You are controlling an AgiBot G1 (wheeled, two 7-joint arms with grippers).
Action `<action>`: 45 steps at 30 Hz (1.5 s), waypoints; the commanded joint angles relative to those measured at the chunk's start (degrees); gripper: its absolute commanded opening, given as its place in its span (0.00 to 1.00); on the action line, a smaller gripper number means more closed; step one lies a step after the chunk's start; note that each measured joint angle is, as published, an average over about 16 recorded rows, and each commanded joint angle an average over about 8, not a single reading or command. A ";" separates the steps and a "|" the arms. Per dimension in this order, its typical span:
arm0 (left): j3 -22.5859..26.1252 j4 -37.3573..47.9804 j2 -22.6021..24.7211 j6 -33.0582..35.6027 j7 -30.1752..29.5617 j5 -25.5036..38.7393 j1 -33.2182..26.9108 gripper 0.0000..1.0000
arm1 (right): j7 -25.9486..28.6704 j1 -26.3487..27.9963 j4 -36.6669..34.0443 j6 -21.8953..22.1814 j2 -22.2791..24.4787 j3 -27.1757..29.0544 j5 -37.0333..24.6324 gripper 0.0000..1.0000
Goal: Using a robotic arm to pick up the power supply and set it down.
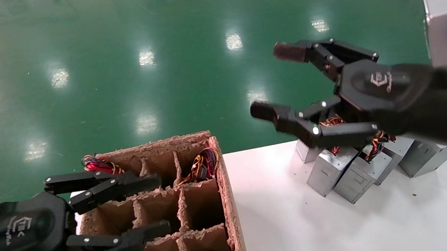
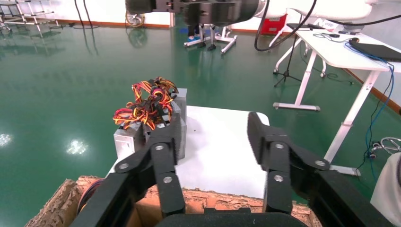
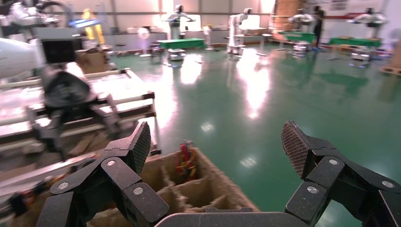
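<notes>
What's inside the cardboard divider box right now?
Box: wire bundles show in two far cells and at the near left; the middle and near cells on the right look empty, their bottoms in shadow. The left gripper covers the left cells.

From my left wrist camera I saw the left gripper point(image 2: 215, 142) with its black fingers point(image 2: 163, 156) partly open, empty, above the brown cardboard divider box point(image 2: 222, 198). Past it, grey power supplies point(image 2: 125, 142) topped with tangled red, yellow and orange wires point(image 2: 144, 106) sat clustered on the white table point(image 2: 217, 151).
</notes>
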 commanded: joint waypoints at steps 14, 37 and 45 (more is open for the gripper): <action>0.00 0.00 0.00 0.00 0.00 0.00 0.00 1.00 | 8.92 -8.71 -1.12 -15.98 -4.15 18.53 -14.32 1.00; -0.01 0.01 -0.01 -0.02 0.00 0.00 0.02 1.00 | 16.36 -16.32 -2.12 -29.97 -7.77 34.76 -26.89 1.00; -0.01 0.01 -0.01 -0.02 0.00 0.00 0.02 1.00 | 16.06 -15.89 -2.07 -29.15 -7.56 33.79 -26.15 1.00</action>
